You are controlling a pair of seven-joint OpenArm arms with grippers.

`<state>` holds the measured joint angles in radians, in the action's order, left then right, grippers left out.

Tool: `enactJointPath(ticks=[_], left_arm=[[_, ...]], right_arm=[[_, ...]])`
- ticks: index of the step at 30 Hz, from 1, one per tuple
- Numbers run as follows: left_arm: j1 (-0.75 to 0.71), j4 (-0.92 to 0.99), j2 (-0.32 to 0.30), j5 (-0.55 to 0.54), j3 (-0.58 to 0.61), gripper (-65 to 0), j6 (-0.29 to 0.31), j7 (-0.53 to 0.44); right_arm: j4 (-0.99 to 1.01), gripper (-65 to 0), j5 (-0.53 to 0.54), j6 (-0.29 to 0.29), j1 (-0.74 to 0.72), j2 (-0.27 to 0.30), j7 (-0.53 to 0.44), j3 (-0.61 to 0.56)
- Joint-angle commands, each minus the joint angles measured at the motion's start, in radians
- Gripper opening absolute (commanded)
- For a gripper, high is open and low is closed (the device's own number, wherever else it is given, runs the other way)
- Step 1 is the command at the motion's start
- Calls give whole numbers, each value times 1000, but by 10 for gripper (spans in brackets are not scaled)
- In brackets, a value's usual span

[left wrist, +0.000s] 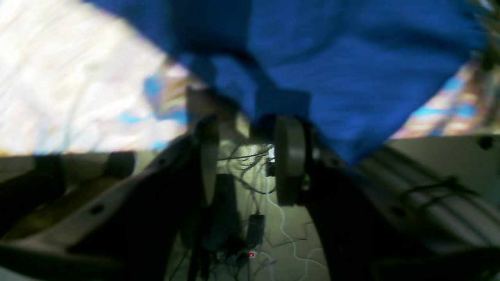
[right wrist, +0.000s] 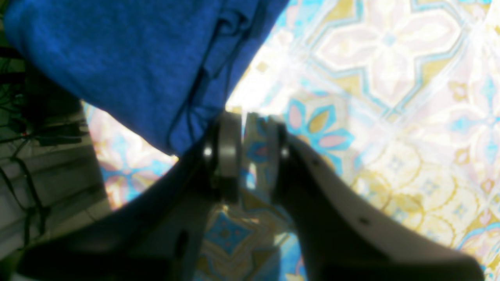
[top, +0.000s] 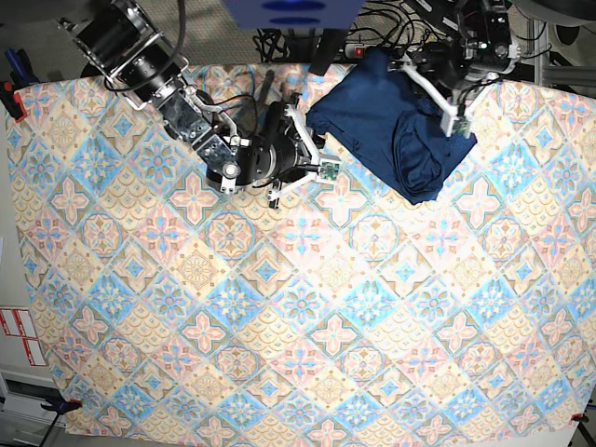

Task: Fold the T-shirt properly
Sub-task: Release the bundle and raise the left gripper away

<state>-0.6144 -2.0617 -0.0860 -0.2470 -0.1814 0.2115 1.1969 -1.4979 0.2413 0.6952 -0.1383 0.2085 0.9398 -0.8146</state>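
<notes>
The dark navy T-shirt (top: 386, 126) lies as a folded, slightly rumpled diamond shape at the far edge of the table, right of the middle. It fills the top of the left wrist view (left wrist: 351, 58) and the upper left of the right wrist view (right wrist: 117, 58). My left gripper (top: 453, 116) hovers over the shirt's far right edge. Its jaws are apart and empty in the left wrist view (left wrist: 248, 156), with the shirt's edge just beyond the tips. My right gripper (top: 321, 156) is beside the shirt's left corner. Its jaws (right wrist: 252, 148) stand a narrow gap apart with only tablecloth between them.
A patterned pastel tablecloth (top: 298, 307) covers the whole table. Behind the far edge are cables and a power strip on the floor (left wrist: 254, 234) and a dark stand (top: 326, 42). The right arm's body (top: 177, 93) stretches across the table's far left.
</notes>
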Motion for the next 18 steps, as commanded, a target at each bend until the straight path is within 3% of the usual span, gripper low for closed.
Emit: enactJointPath(ticks=[1, 6, 12, 18], left_arm=[[15, -21, -4, -22, 30, -423, 1, -9], [90, -7, 38, 5, 93, -423, -1, -7], [136, 11, 65, 128, 93, -423, -1, -12], [144, 59, 64, 257, 10, -424, -1, -19]], right_arm=[[-14, -540, 13, 3, -17, -4, -18, 7], [-14, -540, 16, 3, -17, -4, -18, 7], [-16, -540, 16, 3, -17, -4, -18, 7], [-25, -540, 17, 3, -19, -4, -12, 7]])
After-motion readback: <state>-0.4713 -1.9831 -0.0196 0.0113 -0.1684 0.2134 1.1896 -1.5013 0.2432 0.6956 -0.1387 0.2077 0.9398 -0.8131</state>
